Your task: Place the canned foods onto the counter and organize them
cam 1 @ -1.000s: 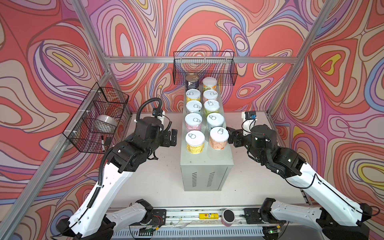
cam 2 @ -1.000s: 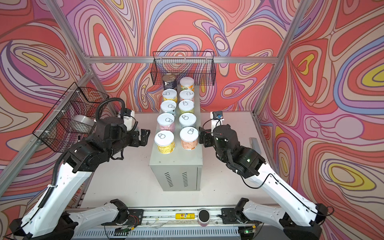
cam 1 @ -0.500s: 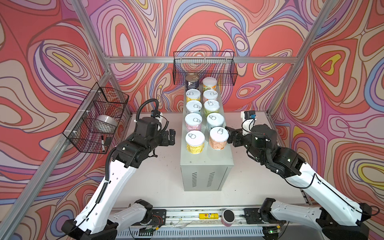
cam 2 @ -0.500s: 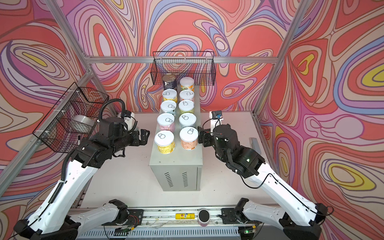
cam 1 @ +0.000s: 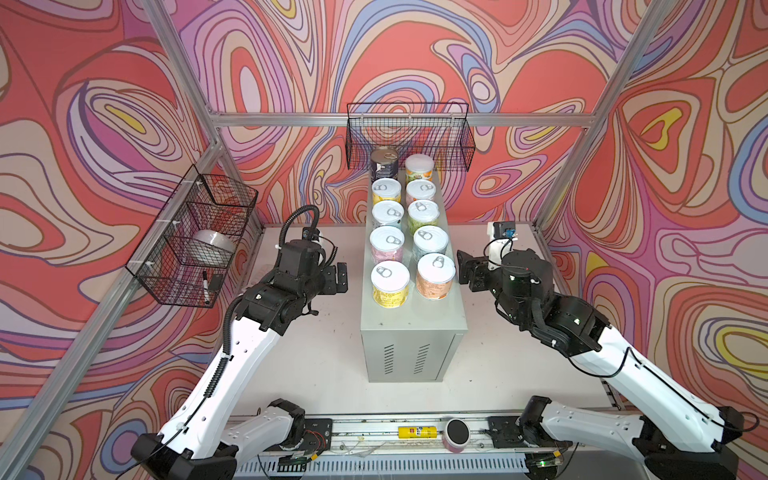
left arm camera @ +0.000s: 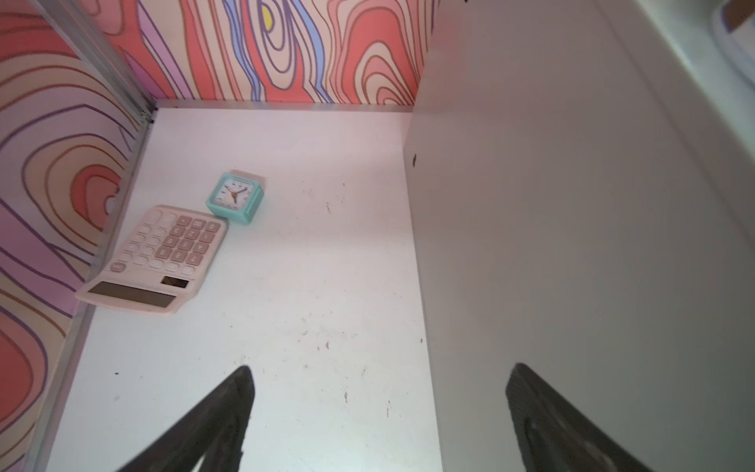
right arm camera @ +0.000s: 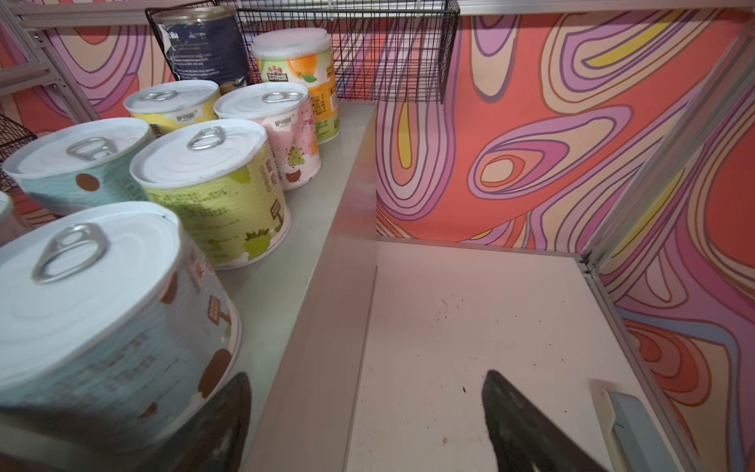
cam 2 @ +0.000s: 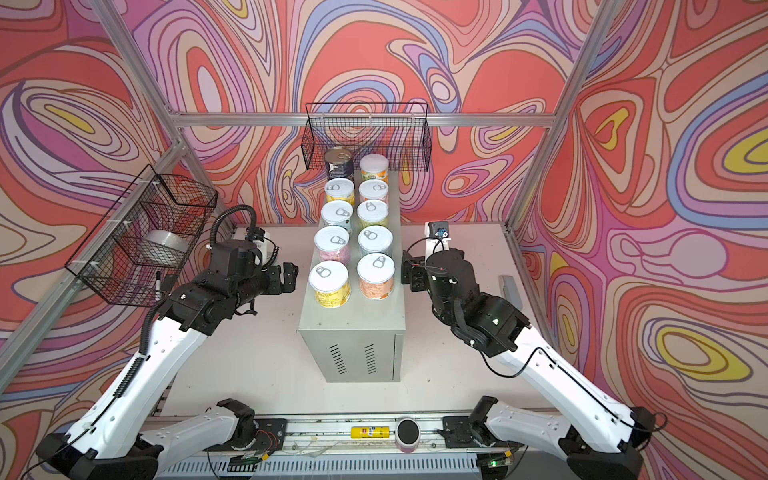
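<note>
Both top views: ten cans point(cam 1: 390, 284) stand in two rows on the grey cabinet point(cam 1: 411, 328), the dark-blue one far left. The left end effector point(cam 1: 341, 277) and right end effector point(cam 1: 465, 270) flank the near pair, the right one just beside its can.

Left wrist view alone shows a calculator point(left arm camera: 159, 261) and a teal clock point(left arm camera: 236, 198) on the tabletop point(left arm camera: 306, 286) left of the cabinet. Its fingers point(left arm camera: 228, 408) are spread wide and empty.

Right wrist view: the fingers are apart with nothing between them. One sits beside a blue can point(right arm camera: 102, 327); contact unclear.

Cans point(cam 1: 387, 243) in two columns atop counter point(cam 1: 409, 326), counter on table point(cam 1: 324, 365)
</note>
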You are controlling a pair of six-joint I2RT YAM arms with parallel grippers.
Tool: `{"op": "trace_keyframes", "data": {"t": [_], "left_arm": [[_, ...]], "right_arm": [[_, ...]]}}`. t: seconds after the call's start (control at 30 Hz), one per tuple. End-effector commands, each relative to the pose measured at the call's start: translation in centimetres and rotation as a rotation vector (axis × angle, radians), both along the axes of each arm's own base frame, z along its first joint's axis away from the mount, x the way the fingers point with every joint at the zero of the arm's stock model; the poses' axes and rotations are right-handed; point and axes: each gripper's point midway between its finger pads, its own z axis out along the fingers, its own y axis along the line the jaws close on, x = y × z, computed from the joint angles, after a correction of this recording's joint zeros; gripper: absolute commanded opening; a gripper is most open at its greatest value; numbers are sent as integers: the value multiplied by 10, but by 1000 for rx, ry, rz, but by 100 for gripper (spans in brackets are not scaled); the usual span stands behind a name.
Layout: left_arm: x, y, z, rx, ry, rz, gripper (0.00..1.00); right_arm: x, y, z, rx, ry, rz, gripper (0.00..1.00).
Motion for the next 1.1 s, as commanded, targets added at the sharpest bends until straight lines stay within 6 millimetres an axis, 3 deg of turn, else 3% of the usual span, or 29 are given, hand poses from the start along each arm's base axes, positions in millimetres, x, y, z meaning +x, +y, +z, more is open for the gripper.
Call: {"op": "trace_keyframes", "data": {"t": [0.0,0.1,0.27,0.43,0.47,0.6,0.73,0.83,1.07], "left_arm": [[18,14,0,29,-83,68,99],[34,21,-14,-114,-73,79,98],[59,60,-27,-273,-113,190,98],[78,90,-33,-125,-209,290,99],[82,94,-38,-100,-232,297,99],[91,105,-64,-13,-316,320,100],[95,111,-104,67,-311,316,100],[86,121,-123,108,-296,361,100],[61,137,-129,233,-288,403,100]], "right_arm": [[18,-35,6,15,-6,-60,91],[47,-80,-9,204,55,-79,90],[82,-94,-37,274,99,-134,90],[130,-129,-74,354,105,-213,94],[139,-135,-84,318,96,-243,98],[165,-159,-125,151,81,-347,98],[173,-173,-167,47,113,-407,98],[167,-170,-187,88,115,-399,98],[147,-150,-214,28,115,-402,98]]}}
